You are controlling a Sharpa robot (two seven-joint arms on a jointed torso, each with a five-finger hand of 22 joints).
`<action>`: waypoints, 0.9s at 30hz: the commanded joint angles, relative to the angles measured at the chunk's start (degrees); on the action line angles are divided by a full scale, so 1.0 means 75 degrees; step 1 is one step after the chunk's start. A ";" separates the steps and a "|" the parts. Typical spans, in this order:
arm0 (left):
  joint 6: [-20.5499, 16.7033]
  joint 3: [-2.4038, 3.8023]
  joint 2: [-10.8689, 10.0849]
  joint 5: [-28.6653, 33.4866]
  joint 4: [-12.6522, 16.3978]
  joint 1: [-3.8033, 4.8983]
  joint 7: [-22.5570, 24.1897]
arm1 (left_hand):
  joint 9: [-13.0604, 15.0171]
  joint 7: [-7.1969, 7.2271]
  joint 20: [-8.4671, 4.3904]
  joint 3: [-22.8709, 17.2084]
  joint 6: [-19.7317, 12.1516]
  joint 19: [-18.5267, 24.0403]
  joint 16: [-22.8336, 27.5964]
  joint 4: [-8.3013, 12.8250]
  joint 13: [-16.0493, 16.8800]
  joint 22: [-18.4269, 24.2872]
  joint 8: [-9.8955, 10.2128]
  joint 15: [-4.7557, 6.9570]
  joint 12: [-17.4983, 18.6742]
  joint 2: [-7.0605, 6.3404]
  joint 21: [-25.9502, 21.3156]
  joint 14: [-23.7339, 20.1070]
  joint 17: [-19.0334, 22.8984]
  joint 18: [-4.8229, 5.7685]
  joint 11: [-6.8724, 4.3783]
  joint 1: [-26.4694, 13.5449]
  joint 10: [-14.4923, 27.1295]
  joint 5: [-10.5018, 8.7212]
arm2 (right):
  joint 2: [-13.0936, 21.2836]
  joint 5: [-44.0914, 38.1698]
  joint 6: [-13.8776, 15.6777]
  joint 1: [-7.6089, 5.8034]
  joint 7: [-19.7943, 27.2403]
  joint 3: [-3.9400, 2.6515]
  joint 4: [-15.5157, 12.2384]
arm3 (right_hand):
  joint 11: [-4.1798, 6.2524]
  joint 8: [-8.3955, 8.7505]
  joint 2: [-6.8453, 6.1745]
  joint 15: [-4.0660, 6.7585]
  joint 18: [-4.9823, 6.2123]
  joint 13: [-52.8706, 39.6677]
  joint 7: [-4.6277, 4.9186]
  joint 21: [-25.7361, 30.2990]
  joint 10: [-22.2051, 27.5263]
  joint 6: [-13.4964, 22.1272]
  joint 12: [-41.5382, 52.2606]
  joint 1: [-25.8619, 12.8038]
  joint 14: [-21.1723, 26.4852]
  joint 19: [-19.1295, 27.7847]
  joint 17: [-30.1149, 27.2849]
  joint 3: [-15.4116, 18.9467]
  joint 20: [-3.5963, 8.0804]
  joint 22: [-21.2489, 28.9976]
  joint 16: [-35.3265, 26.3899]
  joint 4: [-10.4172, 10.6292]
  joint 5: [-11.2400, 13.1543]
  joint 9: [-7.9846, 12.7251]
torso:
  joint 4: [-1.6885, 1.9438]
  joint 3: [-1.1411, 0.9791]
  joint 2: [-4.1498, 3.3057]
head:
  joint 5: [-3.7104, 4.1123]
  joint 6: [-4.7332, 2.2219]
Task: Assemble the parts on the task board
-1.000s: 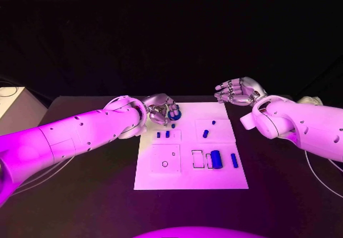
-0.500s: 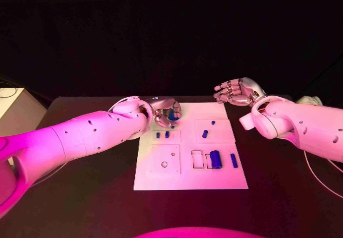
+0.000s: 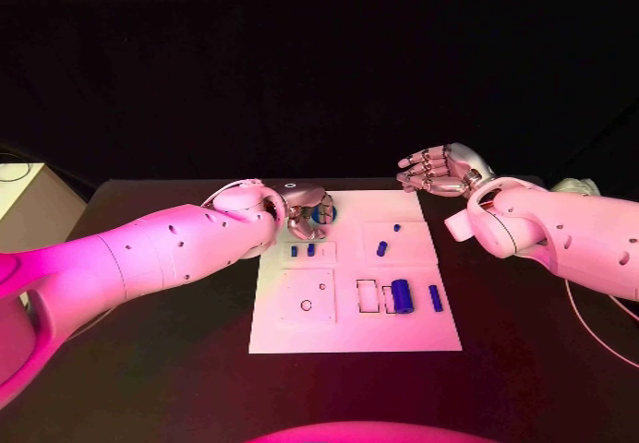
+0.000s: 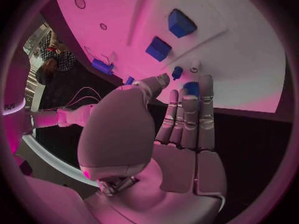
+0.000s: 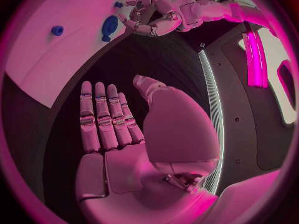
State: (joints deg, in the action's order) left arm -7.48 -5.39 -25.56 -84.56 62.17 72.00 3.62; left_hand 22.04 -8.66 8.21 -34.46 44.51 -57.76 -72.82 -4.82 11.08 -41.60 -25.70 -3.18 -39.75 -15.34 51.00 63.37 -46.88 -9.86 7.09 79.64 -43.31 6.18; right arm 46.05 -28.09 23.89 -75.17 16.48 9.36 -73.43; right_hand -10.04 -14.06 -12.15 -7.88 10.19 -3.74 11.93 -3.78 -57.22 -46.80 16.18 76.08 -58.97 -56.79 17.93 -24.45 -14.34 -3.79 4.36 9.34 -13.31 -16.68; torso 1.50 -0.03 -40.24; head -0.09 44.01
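Note:
The white task board lies in the middle of the table. My left hand is at its far left corner, fingers partly curled and thumb apart. A rounded blue part lies on the board right at those fingertips; I see it again in the wrist views. I cannot tell whether they touch it. My right hand hovers off the board past its far right corner, with straight fingers and nothing in them.
Other blue parts are on the board: two small ones in the left panel, two in the right panel, a thick cylinder and a slim piece nearer me. A white box stands at the table's left.
My left arm has rolled and its hand has turned over the board's far left corner, fingers still partly curled at the rounded blue part. The right hand has barely moved.

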 commanded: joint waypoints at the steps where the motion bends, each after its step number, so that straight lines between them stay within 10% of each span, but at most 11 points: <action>1: 0.0333 0.0002 0.0040 -0.0214 -0.0039 -0.0002 -0.0155 | -0.0035 0.0007 0.0052 0.0010 0.0099 0.0004 -0.0066 0.0027 -0.0035 -0.0015 0.0075 0.0017 0.0056 0.0007 0.0053 0.0035 0.0020 -0.0095 0.0000 -0.0063 -0.0104 -0.0003 | 0.0001 0.0000 -0.0017 0.0000 0.0090 -0.0004 -0.0018 | -0.0016 0.0035 -0.0024 -0.0022 0.0057 0.0010 0.0246 -0.0001 -0.0035 -0.0059 -0.0044 0.0023 -0.0049 -0.0007 -0.0013 -0.0016 -0.0009 0.0009 -0.0026 -0.0020 -0.0048 0.0007 | -0.0005 0.0004 -0.0007 | 0.0013 0.0000; 27: 0.0625 -0.0011 0.0183 -0.0221 -0.0195 -0.0064 -0.0155 | -0.0251 0.0103 -0.0081 -0.0396 0.0805 -0.0047 -0.0624 0.0226 -0.0317 -0.0212 0.0497 0.0207 0.0399 0.0230 0.0335 0.0392 -0.0252 -0.0099 -0.0224 0.0016 -0.0931 -0.0016 | 0.0016 0.0000 -0.0012 -0.0002 0.0086 -0.0006 -0.0060 | -0.0016 0.0035 -0.0024 -0.0022 0.0057 0.0010 0.0246 -0.0001 -0.0035 -0.0059 -0.0044 0.0023 -0.0049 -0.0007 -0.0013 -0.0016 -0.0009 0.0009 -0.0026 -0.0020 -0.0048 0.0007 | -0.0004 -0.0004 0.0005 | 0.0038 0.0066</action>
State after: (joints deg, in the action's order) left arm -4.46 -5.48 -24.34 -85.79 60.79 71.56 2.52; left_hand 20.22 -7.88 7.89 -37.09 50.22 -58.06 -77.21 -3.00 8.74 -43.16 -22.14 -1.71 -36.94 -14.19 53.15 66.08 -48.87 -9.82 5.44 79.89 -49.90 6.18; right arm 46.13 -28.09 23.90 -75.18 16.49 9.36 -73.80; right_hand -10.04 -14.06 -12.15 -7.88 10.18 -3.74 11.93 -3.78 -57.22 -46.80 16.18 76.08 -58.96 -56.79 17.88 -24.45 -14.34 -3.79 4.36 9.34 -13.31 -16.69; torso 1.44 -0.03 -40.26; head 0.19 44.47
